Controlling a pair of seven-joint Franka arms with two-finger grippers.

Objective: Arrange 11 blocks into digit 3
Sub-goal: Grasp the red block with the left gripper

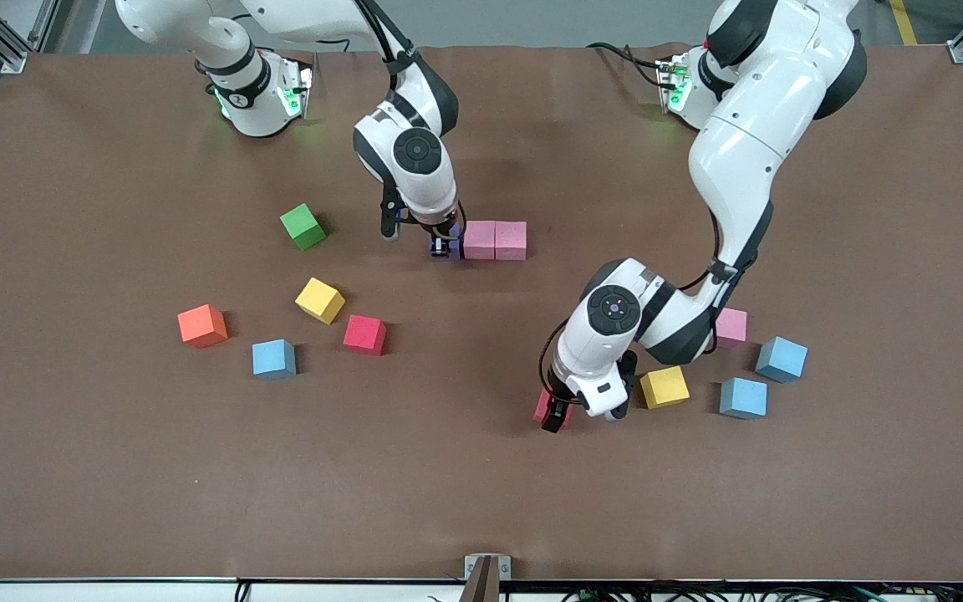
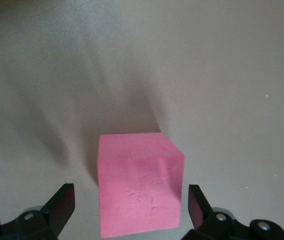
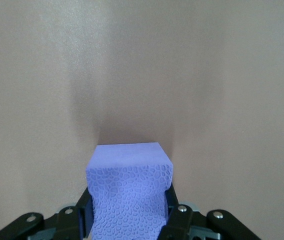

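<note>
The purple foam cube [image 3: 128, 192] sits pinched in our right gripper [image 1: 445, 246], fingers closed on it, just beside the two pink foam cubes [image 1: 495, 240] mid-worktop. Our left gripper [image 1: 561, 411] has fingers spread wide around a red foam cube [image 2: 138, 196] resting on the brown worktop [image 1: 114, 468].

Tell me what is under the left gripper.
A red block sits on the table between the open fingers of the left gripper. From the front, the gripper covers most of it; only an edge shows.
</note>
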